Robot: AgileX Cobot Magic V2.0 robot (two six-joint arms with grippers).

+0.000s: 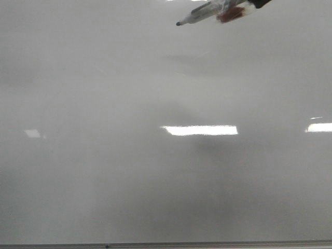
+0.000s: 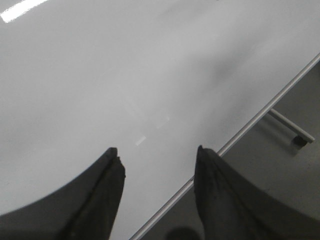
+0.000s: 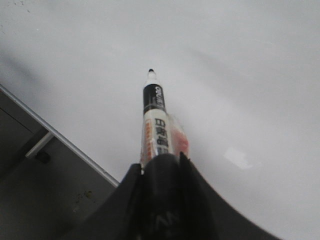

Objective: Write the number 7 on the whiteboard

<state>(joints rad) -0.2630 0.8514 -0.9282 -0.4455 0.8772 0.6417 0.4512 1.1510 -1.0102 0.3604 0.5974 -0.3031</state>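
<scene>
The whiteboard (image 1: 104,171) is a glossy pale grey board that fills the front view; no number 7 shows on it. My right gripper (image 3: 161,159) is shut on a white marker (image 3: 156,120) with a black band and a black tip. In the front view the marker (image 1: 207,13) sits at the top edge with its tip pointing left, held above the board; the right gripper itself barely shows there. My left gripper (image 2: 156,152) is open and empty over the board near its edge, and it is out of the front view.
The board's thin metal edge (image 1: 166,244) runs along the bottom of the front view and shows in both wrist views (image 2: 250,125) (image 3: 55,132). A grey floor and a stand leg (image 2: 292,127) lie beyond it. Bright light reflections (image 1: 199,130) lie on the board.
</scene>
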